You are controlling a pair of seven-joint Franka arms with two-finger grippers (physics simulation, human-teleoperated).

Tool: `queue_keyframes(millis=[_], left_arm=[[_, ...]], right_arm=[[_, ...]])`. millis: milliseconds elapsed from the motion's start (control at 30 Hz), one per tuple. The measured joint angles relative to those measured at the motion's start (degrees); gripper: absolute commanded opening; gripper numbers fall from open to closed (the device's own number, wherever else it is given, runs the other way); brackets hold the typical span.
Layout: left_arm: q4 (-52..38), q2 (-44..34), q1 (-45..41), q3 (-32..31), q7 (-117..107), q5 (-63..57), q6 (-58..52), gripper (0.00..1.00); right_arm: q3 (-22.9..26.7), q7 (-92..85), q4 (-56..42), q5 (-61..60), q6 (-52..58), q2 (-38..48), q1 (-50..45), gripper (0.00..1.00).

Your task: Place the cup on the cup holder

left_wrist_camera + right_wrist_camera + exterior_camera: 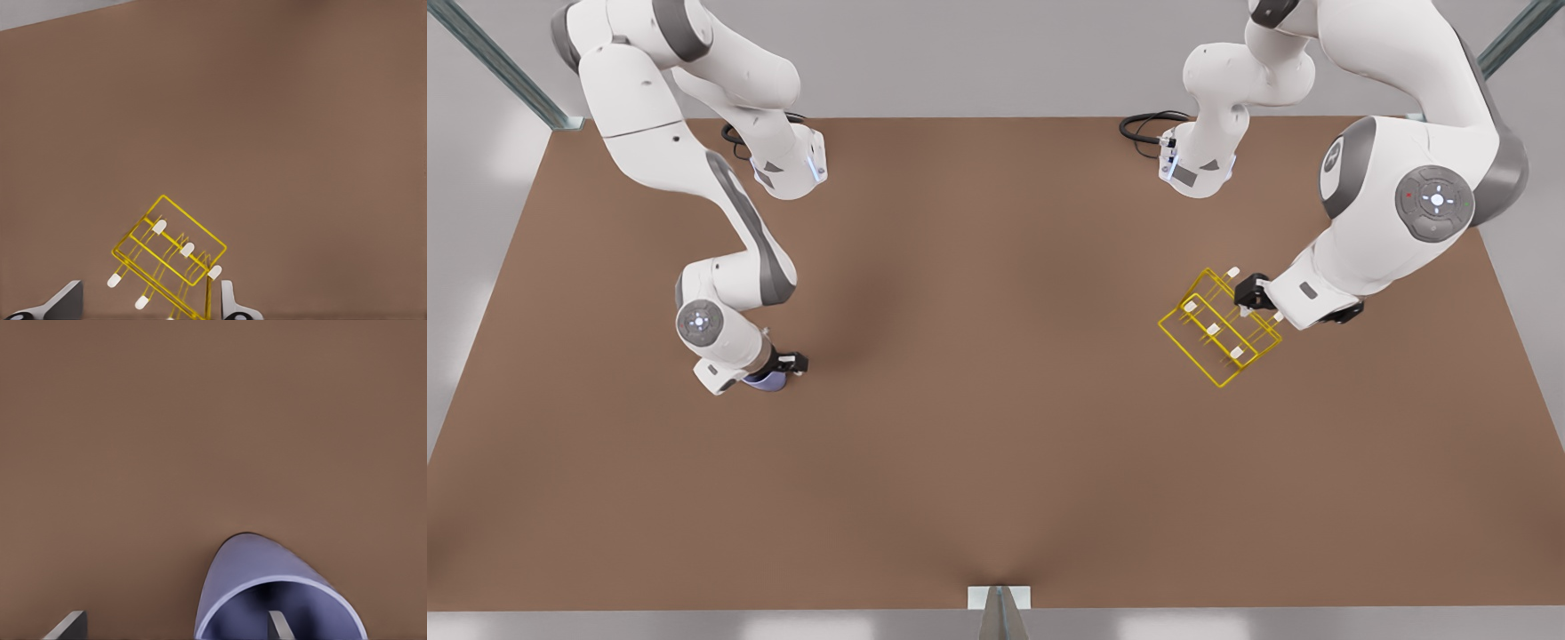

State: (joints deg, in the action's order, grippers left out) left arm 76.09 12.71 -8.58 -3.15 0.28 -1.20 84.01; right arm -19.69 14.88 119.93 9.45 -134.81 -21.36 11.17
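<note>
Right claw is straddling the cup rim at lower-left, fingers spread, not yet clamped; cup likely light, rigid, slippery; left claw is hovering open over cup holder.

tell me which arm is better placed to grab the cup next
The right. The right gripper is already at the cup, one finger inside its rim and one outside, apparently open. The left gripper is at the cup holder across the table.

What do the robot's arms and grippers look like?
Two chunky white arms with grey joint bands, round grey caps with small lights, and black cables near their bases. The right gripper and left gripper are black blocks; their fingers look grey.
</note>
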Motion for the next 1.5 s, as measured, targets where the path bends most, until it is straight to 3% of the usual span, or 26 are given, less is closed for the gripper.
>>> queue_keyframes(millis=[300, 367, 600, 733, 800, 1200, 1333, 1500], left_arm=[[0.38, 0.01, -0.04, 0.00, 0.03, 0.00, -0.04, 1.00], [0.40, 0.01, -0.04, 0.00, 0.03, 0.00, -0.04, 1.00], [0.40, -0.07, -0.03, 0.00, 0.05, 0.00, -0.08, 1.00], [0.41, -0.07, -0.04, 0.00, 0.05, 0.00, -0.08, 1.00], [0.41, -0.07, -0.10, 0.00, 0.06, 0.00, -0.08, 1.00], [0.41, -0.07, -0.47, 0.00, 0.07, 0.00, -0.28, 1.00], [0.41, -0.07, -0.48, 0.00, 0.07, 0.00, -0.38, 1.00], [0.41, -0.07, -0.48, 0.00, 0.07, 0.00, -0.45, 1.00]], right_arm=[[0.01, 0.16, 0.62, 0.11, -2.62, -1.66, 0.22, 0.99], [0.01, 0.18, 0.56, 0.11, -2.89, -1.81, 0.25, 0.84], [0.01, 0.28, 0.50, 0.12, -3.35, -1.96, 0.39, 0.65], [0.00, 0.04, 0.51, -0.05, -3.46, -1.97, 0.52, 0.27], [0.00, -0.14, 0.56, 0.00, -3.49, -1.96, 0.75, 0.21], [-0.89, -1.86, -3.98, 0.19, 2.06, -0.40, 0.78, 0.21], [-7.86, -2.24, -6.34, -1.02, 6.76, 0.90, 4.27, 0.21], [-13.75, -2.59, -11.73, -12.21, 14.16, 0.87, 5.01, 0.21]])
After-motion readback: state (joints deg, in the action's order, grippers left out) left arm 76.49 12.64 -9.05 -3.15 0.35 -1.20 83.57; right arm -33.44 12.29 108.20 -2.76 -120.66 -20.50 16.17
